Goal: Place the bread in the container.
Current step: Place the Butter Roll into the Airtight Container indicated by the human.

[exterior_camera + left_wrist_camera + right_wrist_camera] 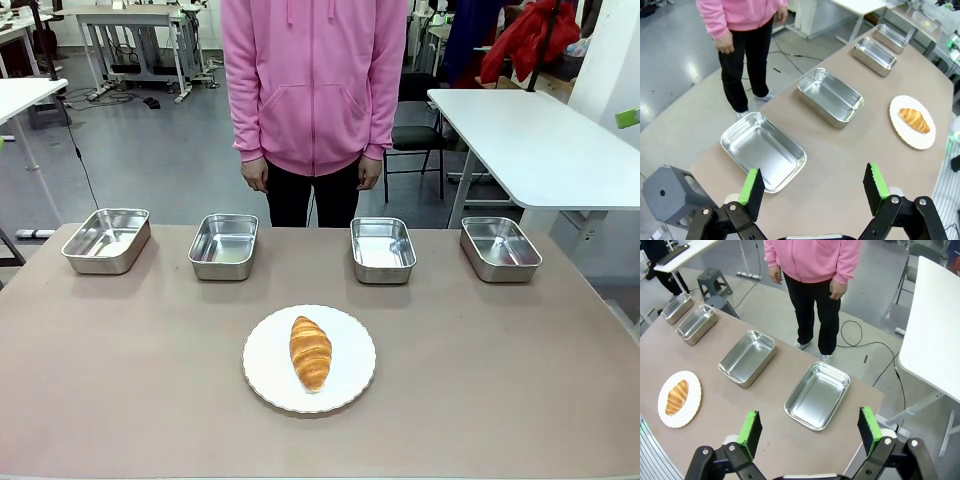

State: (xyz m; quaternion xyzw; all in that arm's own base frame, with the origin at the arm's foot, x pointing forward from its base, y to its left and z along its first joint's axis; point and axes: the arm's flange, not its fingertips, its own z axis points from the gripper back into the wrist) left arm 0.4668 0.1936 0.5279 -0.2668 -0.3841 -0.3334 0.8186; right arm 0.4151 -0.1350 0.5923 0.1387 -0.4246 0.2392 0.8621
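**Both grippers released over the table ends, croissant on its plate**

Left gripper (813, 186) spread wide, green pads (748, 186) well apart with nothing between them, hanging above the near left part of the brown table (840, 165). Just beyond its fingers, the far-left pan (765, 150), bare steel inside. Right gripper (809, 427) likewise released and gripping nothing, poised over the right end of the table, with the far-right pan (817, 395) just ahead of its fingers.

Along the far edge, four alike shallow stainless pans in one row, apart from one another. Between the two end ones, the second pan (223, 246) and the third pan (383, 250). No telling which of the four counts as the container.

Croissant (310, 352) lying on the round white plate (265, 380) at the middle of the table, nearer than the row. Long axis running near to far, roughly in line with the gap between second pan and third pan. Parted from the row by a strip of bare tabletop, and not in any pan.

Behind the row, at the far side, a person in a pink hoodie (315, 80), facing that same gap. Hands (256, 175) hanging at the sides, apart from the table. Farther right, a white table (540, 130) with a black chair (415, 140) beside it.
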